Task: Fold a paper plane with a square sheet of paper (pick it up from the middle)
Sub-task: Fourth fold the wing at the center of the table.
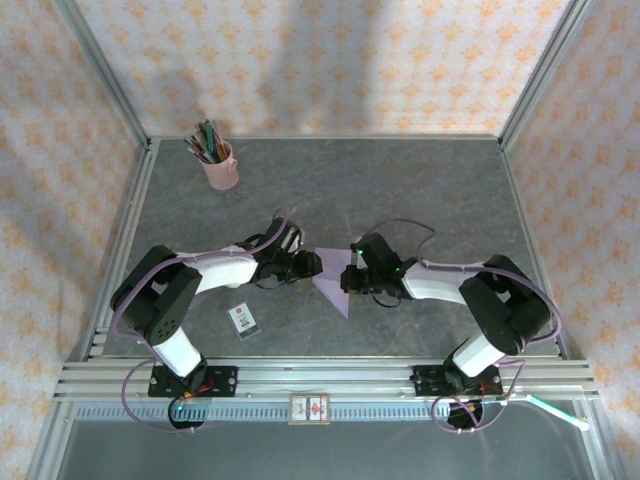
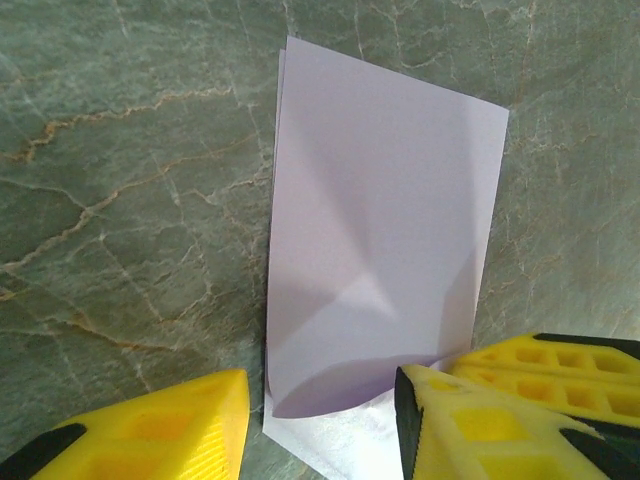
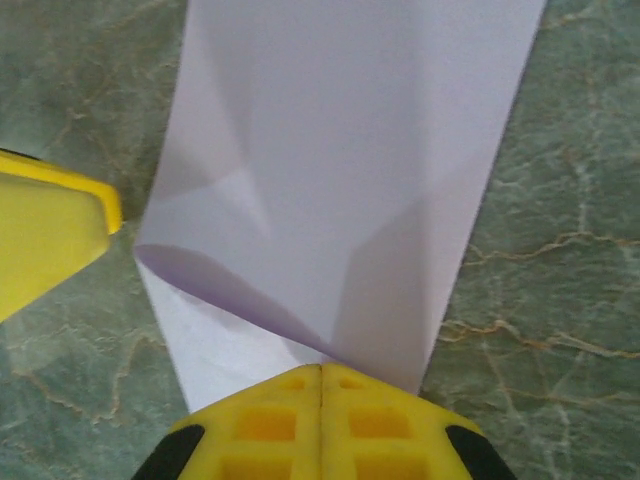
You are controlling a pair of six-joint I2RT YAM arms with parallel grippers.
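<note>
you're mid-fold: the square sheet of paper lies doubled over at the middle of the desk, right pincer clenched on its curled-over edge, left pincer released astride it, so next press that bulging fold flat.

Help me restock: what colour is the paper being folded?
Light purple, unmarked; the paper shows best in the right wrist view.

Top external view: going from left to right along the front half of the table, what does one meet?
White card → left gripper → lavender paper → right gripper, shut on the paper's edge.
</note>
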